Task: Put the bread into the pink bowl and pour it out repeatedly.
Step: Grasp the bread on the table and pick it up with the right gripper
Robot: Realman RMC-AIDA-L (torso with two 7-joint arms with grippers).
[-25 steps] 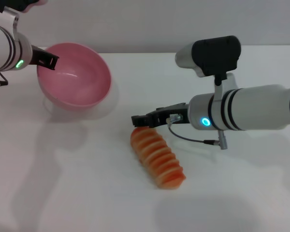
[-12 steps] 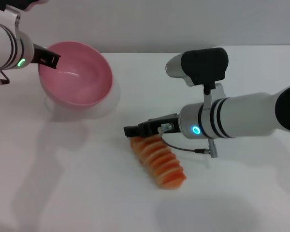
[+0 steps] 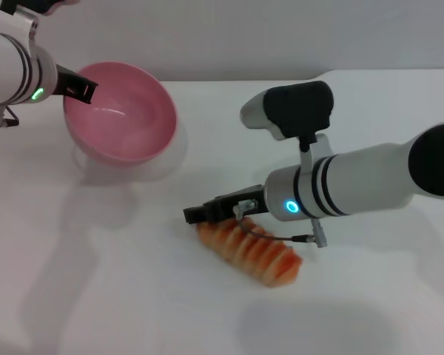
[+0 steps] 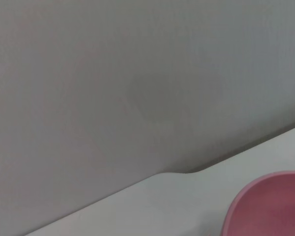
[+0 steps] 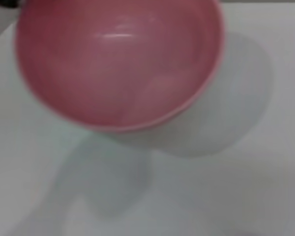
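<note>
Item 1, the pink bowl [image 3: 120, 112]: held at its rim by the left gripper [image 3: 82, 90], raised off the table [image 3: 96, 296] and tilted so that its opening faces the middle of the work area; a shadow is cast on the surface beneath it. The inside is shown empty in the right wrist view [image 5: 119, 61]. The left gripper's fingers are clenched on the rim.

Item 2, the bread [image 3: 249, 251]: lying on the table, well apart from the bowl, on the robot's right of it. It is not in the bowl.

Item 3, the right gripper [image 3: 207, 213]: placed low over the end of the bread nearest the bowl, in contact with it or just above it; which of the 2 cannot be told. Whether its fingers are parted or closed cannot be told, and no lift of the bread is shown.

Progress, as judged: the bowl is already presented for loading, so the holding half of the cycle is in hand. The grasp on the bread is judged not yet secured. Left to be done in this cycle: the bread to be gripped, carried across and released into the bowl, then tipped out by the left arm, with further rounds to be repeated after that
</note>
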